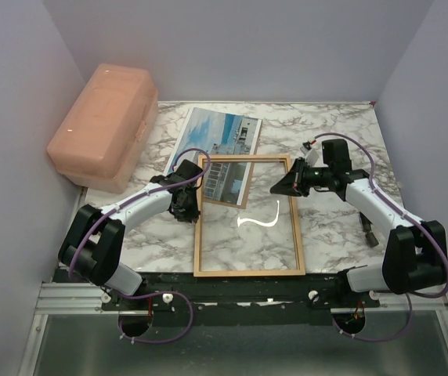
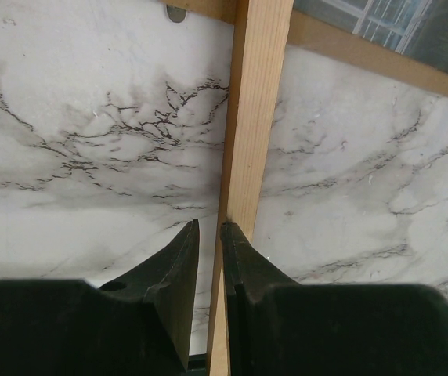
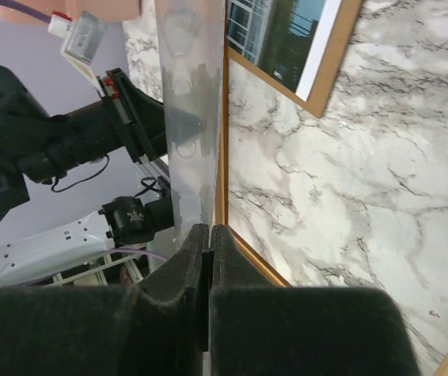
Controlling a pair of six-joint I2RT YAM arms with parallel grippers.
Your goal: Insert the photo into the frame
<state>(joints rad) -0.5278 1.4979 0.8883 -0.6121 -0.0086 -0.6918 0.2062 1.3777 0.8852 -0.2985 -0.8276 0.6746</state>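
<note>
The orange-brown frame point(image 1: 247, 272) lies flat on the marble table, and its far left corner overlaps the photo point(image 1: 220, 133), a print of a white building under blue sky. My left gripper point(image 1: 188, 196) is shut on the frame's left rail point(image 2: 251, 117), which runs between the two fingers point(image 2: 208, 225). My right gripper point(image 1: 279, 188) is over the frame's right rail and is shut on the edge of a clear pane point(image 3: 193, 117). The pane slopes down from the pinched fingertips point(image 3: 210, 229) towards the frame's left side. The photo point(image 3: 287, 39) shows under the frame's corner point(image 3: 334, 63).
A pink plastic box point(image 1: 102, 125) stands at the far left, against the left wall. Purple-grey walls close in the table on the left, back and right. A white glare streak point(image 1: 259, 222) lies across the pane inside the frame.
</note>
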